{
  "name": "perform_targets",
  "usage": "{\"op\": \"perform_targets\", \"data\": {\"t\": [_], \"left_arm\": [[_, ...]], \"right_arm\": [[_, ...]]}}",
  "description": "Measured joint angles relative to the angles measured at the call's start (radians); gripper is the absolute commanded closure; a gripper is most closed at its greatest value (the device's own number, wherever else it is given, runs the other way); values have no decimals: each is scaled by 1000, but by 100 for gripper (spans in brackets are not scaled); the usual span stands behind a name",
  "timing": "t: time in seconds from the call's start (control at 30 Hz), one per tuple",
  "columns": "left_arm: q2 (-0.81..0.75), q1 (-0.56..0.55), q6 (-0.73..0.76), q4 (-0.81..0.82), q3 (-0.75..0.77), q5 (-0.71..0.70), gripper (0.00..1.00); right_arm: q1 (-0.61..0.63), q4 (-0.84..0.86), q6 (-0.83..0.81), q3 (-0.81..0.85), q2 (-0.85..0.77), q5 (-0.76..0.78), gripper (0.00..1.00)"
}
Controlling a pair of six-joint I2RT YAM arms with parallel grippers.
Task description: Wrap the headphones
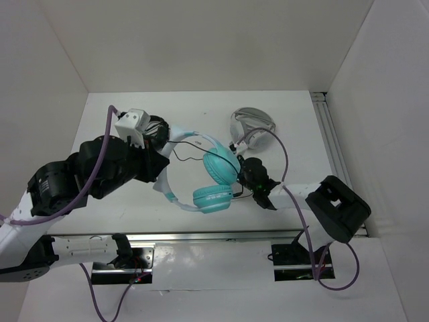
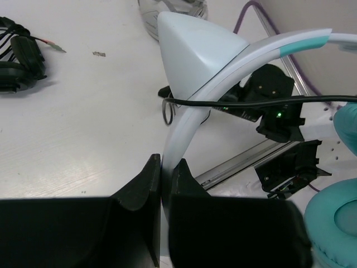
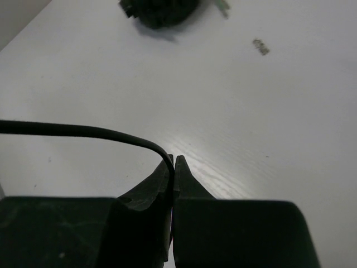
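Observation:
The headphones [image 1: 216,182] have two teal ear cups and a pale headband [image 1: 169,196], and they are lifted off the white table. My left gripper [image 1: 159,173] is shut on the headband [image 2: 192,120], which passes up between its fingers [image 2: 146,184] in the left wrist view. A teal ear cup [image 2: 334,226] shows at the lower right there. The thin black cable [image 2: 240,102] crosses in front of the headband. My right gripper [image 1: 247,169] sits just right of the ear cups and is shut on the cable [image 3: 83,131], which curves down into its closed tips [image 3: 173,162].
All-black headphones [image 1: 155,127] lie at the back left, behind my left wrist. White and grey headphones [image 1: 251,124] lie at the back right. A metal rail [image 1: 201,236] runs along the table's near edge, another [image 1: 332,134] along the right side. A small scrap [image 3: 260,46] lies on the table.

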Motion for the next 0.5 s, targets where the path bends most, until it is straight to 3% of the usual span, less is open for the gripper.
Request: {"op": "perform_targets", "data": {"t": [0.23, 0.5], "left_arm": [[-17, 0, -2, -50, -4, -4, 100], [-13, 6, 2, -103, -25, 32, 100]], "right_arm": [[-127, -114, 41, -11, -110, 198, 100], [-267, -180, 72, -11, -194, 217, 100]]}}
